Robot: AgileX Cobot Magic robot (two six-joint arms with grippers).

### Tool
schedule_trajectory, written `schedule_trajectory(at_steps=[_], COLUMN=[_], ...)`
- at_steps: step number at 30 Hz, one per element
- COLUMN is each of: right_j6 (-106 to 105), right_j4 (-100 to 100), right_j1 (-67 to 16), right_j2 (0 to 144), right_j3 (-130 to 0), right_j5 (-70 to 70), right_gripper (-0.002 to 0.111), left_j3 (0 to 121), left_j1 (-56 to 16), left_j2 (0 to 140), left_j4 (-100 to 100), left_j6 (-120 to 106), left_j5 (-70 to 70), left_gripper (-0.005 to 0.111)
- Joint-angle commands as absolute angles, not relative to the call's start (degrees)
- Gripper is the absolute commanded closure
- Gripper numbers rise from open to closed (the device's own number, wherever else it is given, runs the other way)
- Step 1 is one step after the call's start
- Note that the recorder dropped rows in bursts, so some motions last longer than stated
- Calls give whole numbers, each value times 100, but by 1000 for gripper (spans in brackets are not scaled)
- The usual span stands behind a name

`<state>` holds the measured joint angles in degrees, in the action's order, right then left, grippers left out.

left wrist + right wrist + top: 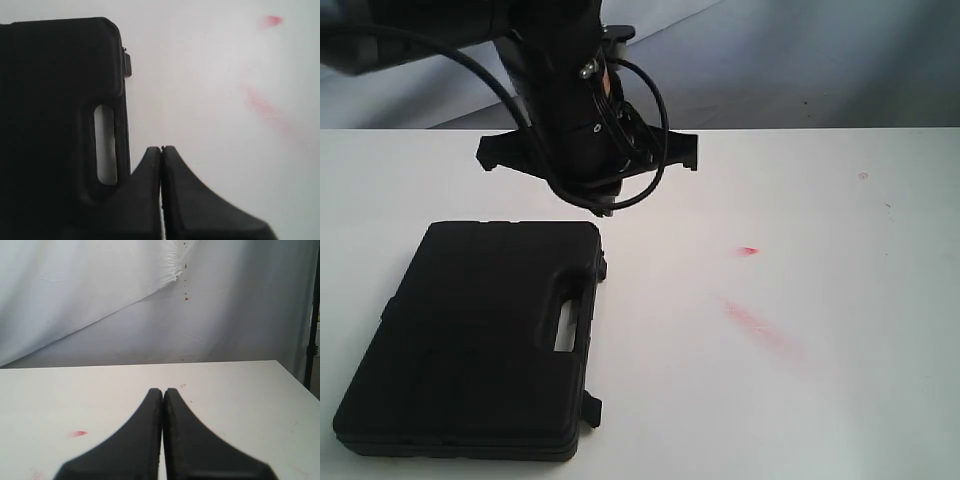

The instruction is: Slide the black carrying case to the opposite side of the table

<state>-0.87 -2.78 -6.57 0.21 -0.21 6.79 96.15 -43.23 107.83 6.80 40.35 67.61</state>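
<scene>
The black carrying case (470,340) lies flat on the white table (820,220) at the front left, with its handle slot (565,325) toward the middle. My left gripper (603,208) hangs just behind the case's far right corner. In the left wrist view the left gripper (161,148) is shut with nothing between its fingers, and its tips are high above the table, clear of the case (50,100). The right gripper (163,389) is shut and empty above bare table (240,390), out of the exterior view.
Red smudges (760,328) and a small red mark (748,251) stain the tabletop right of the case. A cable loop (650,150) hangs off the left arm. A grey-white cloth backdrop (100,300) rises behind the table's far edge.
</scene>
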Motion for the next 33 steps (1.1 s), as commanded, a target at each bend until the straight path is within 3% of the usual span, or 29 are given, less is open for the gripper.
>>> schedule_trajectory(at_steps=[1, 8, 20, 25, 30, 33], right_j6=[-88, -88, -88, -88, -88, -88], right_j4=[-288, -288, -288, -288, -288, -288], right_j1=[-623, -623, -623, -623, -623, -623], right_j2=[0, 0, 0, 0, 0, 0], right_j3=[0, 0, 0, 0, 0, 0], right_j5=[676, 676, 676, 676, 676, 676], right_gripper=[108, 108, 108, 108, 108, 108], left_j3=[9667, 9667, 9667, 9667, 9667, 9667], left_j1=[-4328, -3979, -3978, -3978, -3978, -3991], left_j2=[10762, 10805, 11188, 11551, 11795, 11903], left_j4=[811, 967, 872, 684, 629, 629], left_j6=[4490, 4780, 4274, 4158, 4000, 4000], left_j5=[6567, 6584, 6918, 6847, 6480, 6451], left_gripper=[107, 107, 106, 94, 75, 74])
